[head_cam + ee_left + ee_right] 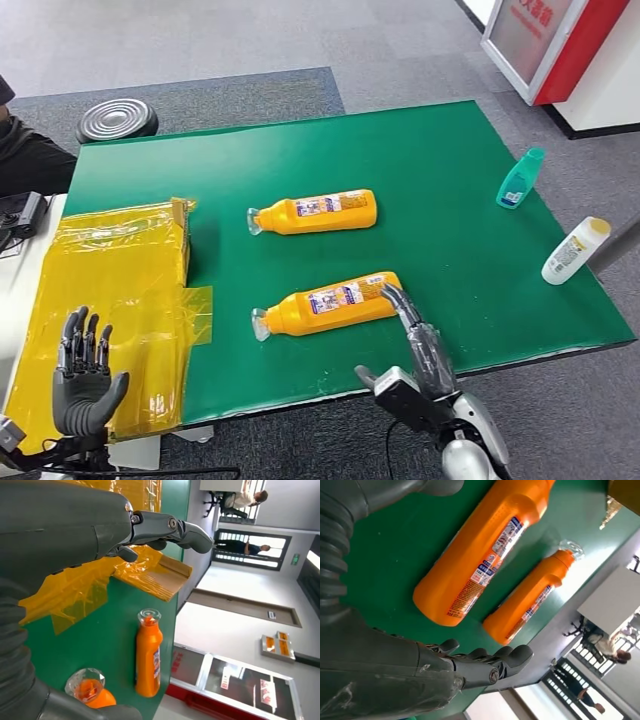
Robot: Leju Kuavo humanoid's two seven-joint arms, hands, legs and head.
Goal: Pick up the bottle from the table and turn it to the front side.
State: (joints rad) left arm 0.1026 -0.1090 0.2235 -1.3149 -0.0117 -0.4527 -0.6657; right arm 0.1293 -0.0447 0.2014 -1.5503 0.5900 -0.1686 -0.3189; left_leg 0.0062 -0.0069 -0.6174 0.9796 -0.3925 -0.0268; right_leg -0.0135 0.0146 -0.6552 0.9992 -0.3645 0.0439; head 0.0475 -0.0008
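Observation:
Two orange bottles with clear caps lie on their sides on the green table (453,200), labels up and caps pointing left. The near bottle (328,303) is also seen in the right wrist view (482,545), and the far bottle (317,212) lies behind it (523,602). My right hand (419,350) is open, reaching from the front edge, with its fingertips (392,295) at the near bottle's base end. The thumb (366,377) is spread apart from them. My left hand (83,375) is open, fingers up, over the yellow-wrapped box. From its wrist view I see the far bottle (148,655).
A yellow plastic-wrapped box (113,290) covers the table's left side. A teal bottle (521,178) and a white bottle with a yellow cap (575,250) stand near the right edge. A black round stool (117,120) stands behind the table, a person's dark sleeve (30,160) at far left.

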